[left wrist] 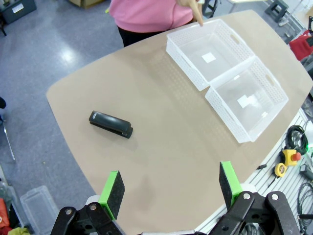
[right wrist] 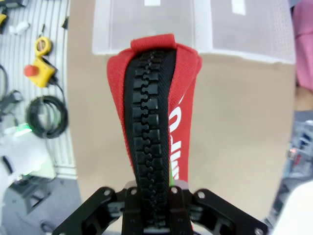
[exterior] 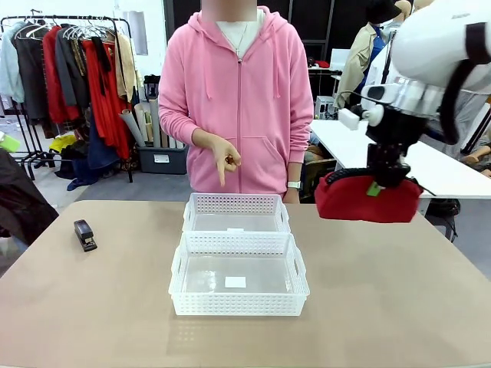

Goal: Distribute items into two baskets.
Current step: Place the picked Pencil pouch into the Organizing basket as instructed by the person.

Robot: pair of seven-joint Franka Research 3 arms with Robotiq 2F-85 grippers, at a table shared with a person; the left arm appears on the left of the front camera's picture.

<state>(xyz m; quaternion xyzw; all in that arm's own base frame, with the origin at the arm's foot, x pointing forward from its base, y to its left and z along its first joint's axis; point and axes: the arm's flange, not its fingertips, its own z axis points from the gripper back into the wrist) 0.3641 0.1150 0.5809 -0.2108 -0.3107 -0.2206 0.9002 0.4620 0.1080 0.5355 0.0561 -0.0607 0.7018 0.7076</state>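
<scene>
Pinching pouch in right gripper above bench's right edge; hovering left gripper, spread wide, back from stapler near left edge.

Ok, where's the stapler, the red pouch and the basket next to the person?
stapler (exterior: 84, 234): front view, middle of its black top.
red pouch (exterior: 345, 201): front view, its red fabric side.
far basket (exterior: 236, 204): front view, its back lattice wall.
</scene>
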